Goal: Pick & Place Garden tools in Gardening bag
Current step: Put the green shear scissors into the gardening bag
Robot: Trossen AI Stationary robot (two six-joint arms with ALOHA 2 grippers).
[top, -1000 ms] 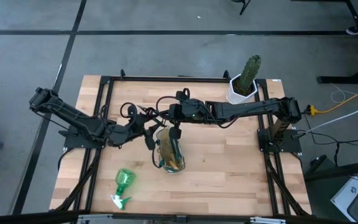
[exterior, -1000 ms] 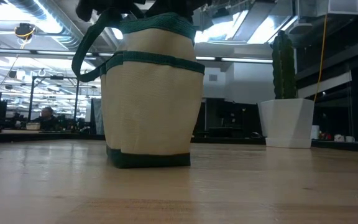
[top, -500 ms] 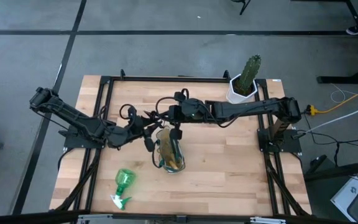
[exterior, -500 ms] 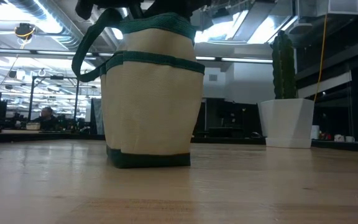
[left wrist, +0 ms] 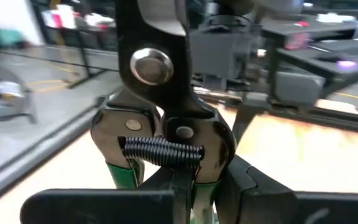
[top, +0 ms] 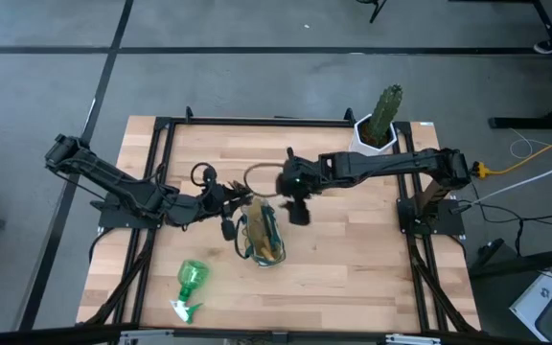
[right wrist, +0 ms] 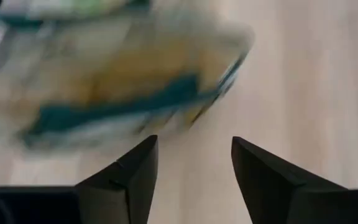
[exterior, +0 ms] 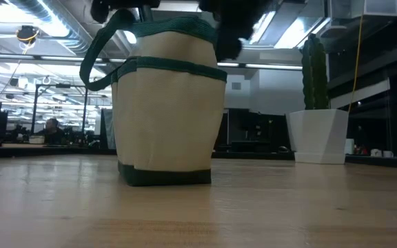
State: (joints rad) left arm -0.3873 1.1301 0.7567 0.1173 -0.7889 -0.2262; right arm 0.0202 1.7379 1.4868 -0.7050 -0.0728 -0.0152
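Now our left gripper (left wrist: 179,186) clamps the stiff pruning shears (left wrist: 166,134) by their handles beside the soft gardening bag (top: 262,235), while our right gripper (right wrist: 194,168) gapes empty.

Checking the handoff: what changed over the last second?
The right gripper opened and swung away toward the bag's right side. The left gripper closed on the pruning shears, beside the bag's left rim. Bag, spray bottle and cactus stayed put.

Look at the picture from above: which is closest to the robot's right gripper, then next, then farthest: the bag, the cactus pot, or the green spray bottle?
From the right gripper:
1. Gardening bag, just beside it, toward the left arm.
2. Cactus pot, at the table's far right corner.
3. Green spray bottle, near the front left edge.
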